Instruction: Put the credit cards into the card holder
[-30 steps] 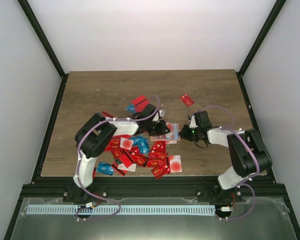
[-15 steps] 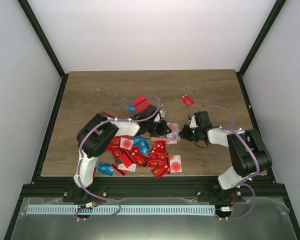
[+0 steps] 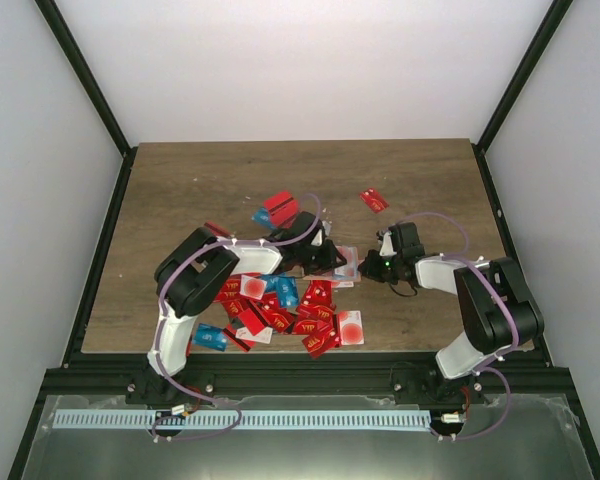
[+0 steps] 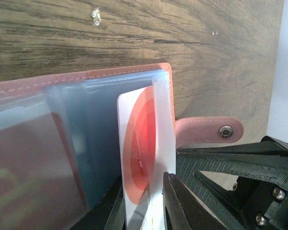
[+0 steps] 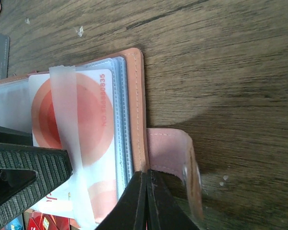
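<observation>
Compared with the earlier top view, the left arm (image 3: 195, 275) has shifted its elbow slightly toward the centre. The right arm is unchanged.

1. The card holder (image 5: 136, 100) lies open on the bench (image 3: 230, 180) between the two claws. Its clear sleeves (image 4: 86, 124) are exposed and its snap tab (image 4: 206, 130) sticks up off the wood.
2. The right claw (image 5: 146, 191) is closed on the holder's cover edge, at the base of the tab.
3. A white card (image 4: 141, 143) with a red circle stands partly inside the outermost sleeve.
4. The left claw (image 4: 144, 191) has one finger on each side of this card. Whether it is pressing the card cannot be told.
5. The loose credit cards (image 3: 280, 310) lie heaped near the left arm. A few more lie farther back.
</observation>
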You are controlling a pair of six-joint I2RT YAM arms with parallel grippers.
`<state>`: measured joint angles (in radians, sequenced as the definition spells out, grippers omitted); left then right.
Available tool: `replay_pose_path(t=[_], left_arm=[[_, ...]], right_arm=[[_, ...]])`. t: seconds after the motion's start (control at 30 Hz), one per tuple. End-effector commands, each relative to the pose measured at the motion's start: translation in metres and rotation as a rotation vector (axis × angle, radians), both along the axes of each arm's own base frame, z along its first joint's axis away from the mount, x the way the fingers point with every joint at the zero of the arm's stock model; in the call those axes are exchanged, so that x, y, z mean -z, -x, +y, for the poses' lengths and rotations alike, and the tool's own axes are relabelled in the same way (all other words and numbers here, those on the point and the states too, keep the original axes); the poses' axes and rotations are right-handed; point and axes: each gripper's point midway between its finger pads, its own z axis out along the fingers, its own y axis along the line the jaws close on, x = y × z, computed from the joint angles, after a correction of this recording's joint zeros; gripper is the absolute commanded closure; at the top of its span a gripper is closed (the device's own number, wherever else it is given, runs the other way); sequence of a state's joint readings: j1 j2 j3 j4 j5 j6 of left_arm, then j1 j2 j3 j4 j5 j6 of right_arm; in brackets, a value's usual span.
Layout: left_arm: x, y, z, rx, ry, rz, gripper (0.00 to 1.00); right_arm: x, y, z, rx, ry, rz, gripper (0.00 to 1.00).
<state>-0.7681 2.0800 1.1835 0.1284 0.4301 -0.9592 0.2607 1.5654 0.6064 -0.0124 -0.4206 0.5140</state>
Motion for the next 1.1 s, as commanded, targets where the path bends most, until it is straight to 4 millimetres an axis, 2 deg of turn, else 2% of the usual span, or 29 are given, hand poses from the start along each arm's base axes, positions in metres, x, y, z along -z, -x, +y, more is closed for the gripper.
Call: replay_pose_path(t=[0.0,0.27,0.57,0.9,1.07], left_arm=[[0.027,0.011,0.010,-0.039,-0.093,0.057,0.78],[0.026,0.014,0.011,-0.042,-0.140,0.045,0.75],[0.019,0.012,0.028,0.016,-0.297,-0.027,0.51],[0.004,0.009,0.035,0.081,-0.377,-0.078,0.34],[-0.002,0.010,0.033,0.096,-0.368,-0.088,0.31]], right_arm=[[-0.003,0.009,0.009,-0.030,-0.058,0.015,0.98],[-0.003,0.016,0.013,-0.040,-0.097,0.028,0.99],[-0.008,0.012,0.010,-0.035,-0.071,0.009,0.99],[-0.011,0.012,0.008,-0.030,-0.064,0.002,0.99],[-0.013,0.013,0.007,-0.029,-0.059,-0.003,0.99]])
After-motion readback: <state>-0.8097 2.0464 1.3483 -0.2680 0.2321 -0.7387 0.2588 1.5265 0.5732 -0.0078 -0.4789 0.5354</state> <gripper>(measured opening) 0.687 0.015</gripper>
